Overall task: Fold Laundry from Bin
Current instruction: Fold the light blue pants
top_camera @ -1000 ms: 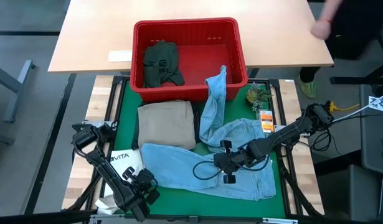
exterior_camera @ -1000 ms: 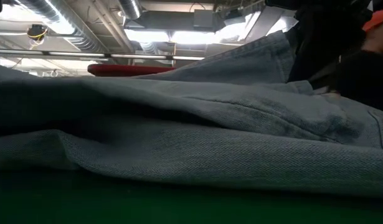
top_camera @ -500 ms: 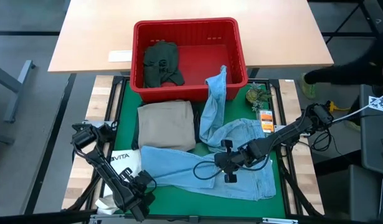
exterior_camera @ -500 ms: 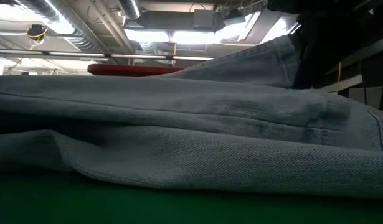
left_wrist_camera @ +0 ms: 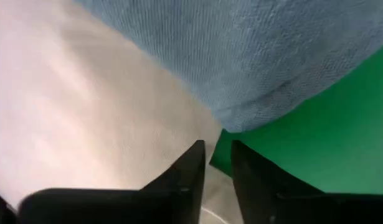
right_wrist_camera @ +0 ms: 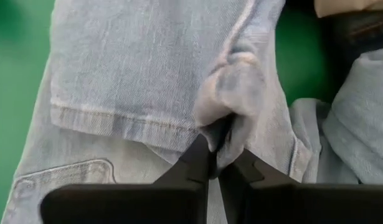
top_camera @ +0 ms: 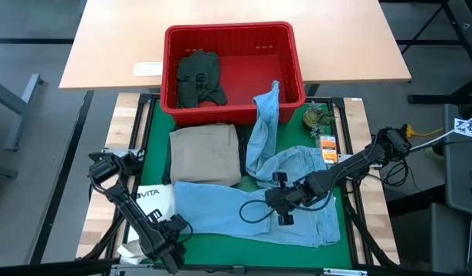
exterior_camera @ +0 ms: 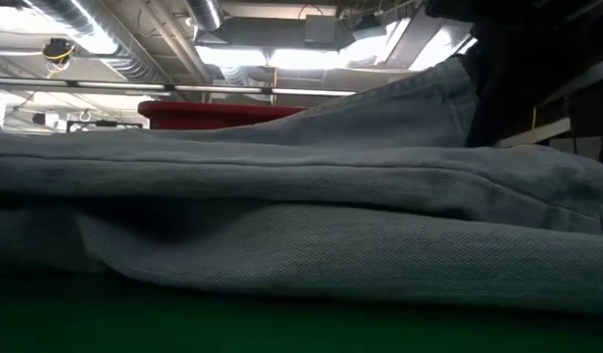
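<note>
Light blue jeans (top_camera: 220, 207) lie spread on the green mat. One leg (top_camera: 266, 100) runs up and hangs over the near rim of the red bin (top_camera: 229, 31), which holds a dark green piece (top_camera: 199, 77). Folded khaki trousers (top_camera: 205, 153) rest flat beside the jeans. My right gripper (top_camera: 282, 211) is shut on the jeans near their middle. My left gripper (top_camera: 173, 230) stands at the jeans' near left corner (left_wrist_camera: 253, 106). Its fingers are a little open with nothing between them (left_wrist_camera: 218, 155), just short of the denim. My right gripper pinches a bunched-up fold of denim (right_wrist_camera: 231, 93) between its two fingers, beside a hemmed edge of the jeans. The fingers come from above, slanting down. The fold stands up a little at the fingertips, and the jeans around it lie on the mat.
A white tote (top_camera: 151, 195) lies under the jeans' left end, below my left gripper. Small items (top_camera: 320, 123) and an orange tag (top_camera: 328, 149) sit on the mat's right side. A wooden table (top_camera: 236, 11) carries the bin's far part. In the low view the jeans (exterior_camera: 301, 216) fill the foreground.
My left gripper has rolled at the wrist without changing place. The jeans' near left part has sunk and lies flatter, its raised fold gone from the low view. My right gripper has kept its hold. A person's arm at the far right has left the view.
</note>
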### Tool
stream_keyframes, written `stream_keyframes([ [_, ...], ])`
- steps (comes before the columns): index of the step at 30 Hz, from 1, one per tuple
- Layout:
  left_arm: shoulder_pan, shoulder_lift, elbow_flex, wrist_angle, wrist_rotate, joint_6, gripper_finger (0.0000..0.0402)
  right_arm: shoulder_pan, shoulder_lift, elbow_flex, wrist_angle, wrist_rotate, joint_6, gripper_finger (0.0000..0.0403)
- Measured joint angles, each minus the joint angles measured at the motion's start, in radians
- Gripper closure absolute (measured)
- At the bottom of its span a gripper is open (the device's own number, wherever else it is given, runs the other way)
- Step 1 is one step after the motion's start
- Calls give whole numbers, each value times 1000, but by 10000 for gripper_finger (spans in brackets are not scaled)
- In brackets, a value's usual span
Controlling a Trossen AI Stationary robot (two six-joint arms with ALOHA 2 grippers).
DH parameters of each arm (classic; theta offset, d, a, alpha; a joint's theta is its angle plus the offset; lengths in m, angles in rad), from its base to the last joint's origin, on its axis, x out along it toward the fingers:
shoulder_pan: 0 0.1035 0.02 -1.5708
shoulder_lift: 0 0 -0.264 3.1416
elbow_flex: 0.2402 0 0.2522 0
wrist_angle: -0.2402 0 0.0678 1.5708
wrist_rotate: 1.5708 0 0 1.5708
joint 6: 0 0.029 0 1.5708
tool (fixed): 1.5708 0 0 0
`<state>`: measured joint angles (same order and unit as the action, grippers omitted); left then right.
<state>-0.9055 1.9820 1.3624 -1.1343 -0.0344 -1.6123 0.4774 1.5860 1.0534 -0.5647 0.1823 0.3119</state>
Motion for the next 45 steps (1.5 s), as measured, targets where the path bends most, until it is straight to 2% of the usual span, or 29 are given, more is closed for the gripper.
stream_keyframes([
  [5,10,0,0,0,88,41,292,0,0,0,17,43,-4,353],
  [9,0,-1,22,-31,74,79,288,0,0,0,21,43,-4,337],
  [14,-26,-4,102,-143,-5,89,288,0,0,0,21,43,-4,301],
  [19,-32,-5,164,-158,-79,112,288,0,0,0,15,42,-7,246],
  [22,-28,-5,192,-155,-158,129,288,-10,-11,-1,2,-8,-28,224],
  [26,-14,-5,223,-155,-274,168,288,-29,-40,0,-12,-126,-28,216],
  [30,6,-5,234,-137,-350,183,288,-32,-65,0,-17,-151,-28,215],
  [33,25,-5,236,-137,-358,183,288,-19,-80,0,-11,-165,-24,215],
  [40,63,-5,236,-137,-358,183,288,63,-80,0,45,-42,-24,215],
  [45,79,-5,236,-137,-358,210,288,129,-80,0,47,130,-26,215],
])
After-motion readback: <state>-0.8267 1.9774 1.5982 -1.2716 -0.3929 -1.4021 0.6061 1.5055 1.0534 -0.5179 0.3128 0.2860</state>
